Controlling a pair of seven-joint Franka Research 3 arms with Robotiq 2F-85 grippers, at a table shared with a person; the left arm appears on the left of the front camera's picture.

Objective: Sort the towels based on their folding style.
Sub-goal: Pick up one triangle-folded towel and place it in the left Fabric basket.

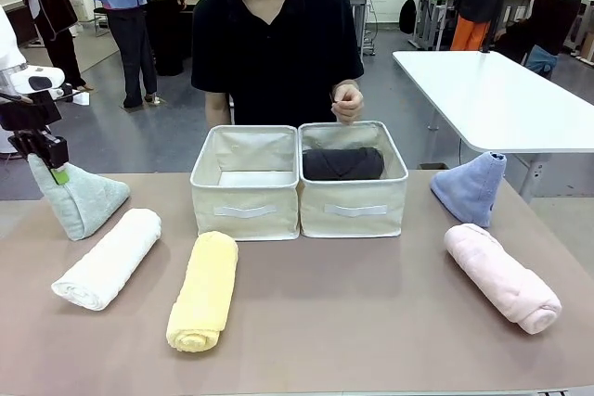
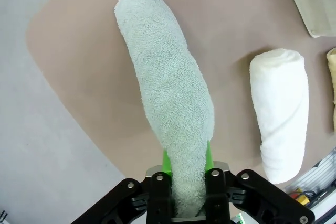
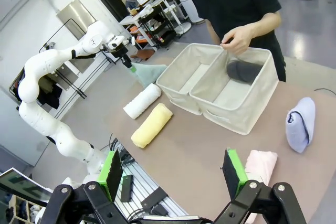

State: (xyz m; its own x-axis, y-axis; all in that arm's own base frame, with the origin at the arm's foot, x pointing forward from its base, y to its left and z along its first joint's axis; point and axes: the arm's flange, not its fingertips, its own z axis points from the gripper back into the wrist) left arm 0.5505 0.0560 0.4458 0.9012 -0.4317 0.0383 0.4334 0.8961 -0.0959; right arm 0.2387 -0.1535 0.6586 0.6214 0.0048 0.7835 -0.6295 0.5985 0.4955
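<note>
Closest to the robot's side, the right end effector (image 3: pixel 173 174) hangs above the brown tabletop (image 1: pixel 371 322). Its green pads are spread wide with nothing between them. Just below it lies the pink towel (image 1: pixel 501 277), a fat roll on the right side, pointing slantwise toward the front edge.

The yellow towel (image 1: pixel 202 291) is a roll too, lying left of the middle near the front. Beside it, further left, is the white towel (image 1: pixel 107 259), also rolled and a bit tilted. The two rolls are close but not touching.

Behind the white roll, at the left edge, stands the teal towel (image 1: pixel 82 199), folded like a cone. The left end effector (image 1: pixel 51 169) is clamped on its pointy top, one green pad on each side (the soft tip is squashed thin between them). I cannot tell if the cone's bottom is on the tabletop or just off it.

Across on the right stands the blue towel (image 1: pixel 469 188), another cone, upright behind the pink roll.

In the middle, two beige bins sit side by side, touching. The dark grey towel (image 1: pixel 342 163), rolled, lies in the right bin (image 1: pixel 354 209), toward its back. The left bin (image 1: pixel 245 211) is next to it.

Behind the bins a person in a black shirt holds one hand (image 1: pixel 347 102) just over the back rim of the right bin.
</note>
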